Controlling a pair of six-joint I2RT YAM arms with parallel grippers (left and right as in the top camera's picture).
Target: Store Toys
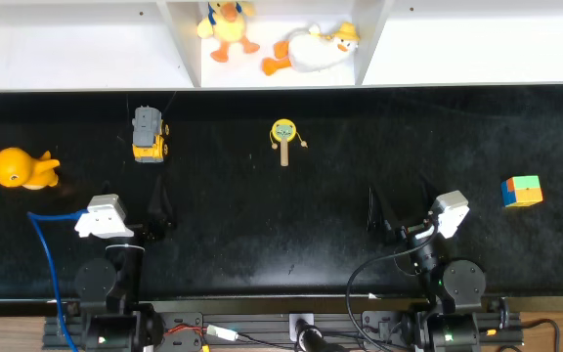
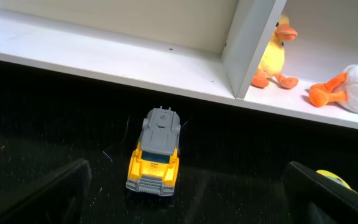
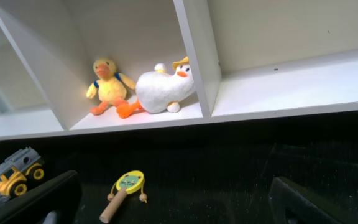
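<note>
A yellow and grey toy truck (image 1: 149, 134) (image 2: 154, 152) stands on the black table, straight ahead of my left gripper (image 1: 137, 207) (image 2: 188, 186), which is open and holds nothing. A yellow rattle drum (image 1: 283, 139) (image 3: 124, 190) lies mid-table. My right gripper (image 1: 399, 202) (image 3: 176, 183) is open too, raised near the front, with the drum ahead of it. An orange duck toy (image 1: 22, 168) sits at the far left and a coloured cube (image 1: 522, 191) at the far right. In the shelf's middle bay sit a yellow duck plush (image 1: 228, 27) (image 3: 107, 84) and a white goose plush (image 1: 313, 49) (image 3: 163, 90).
A white shelf (image 1: 86, 73) (image 2: 104, 59) runs along the table's back edge, with upright dividers either side of the middle bay. A blue cable (image 1: 52, 259) loops beside the left arm's base.
</note>
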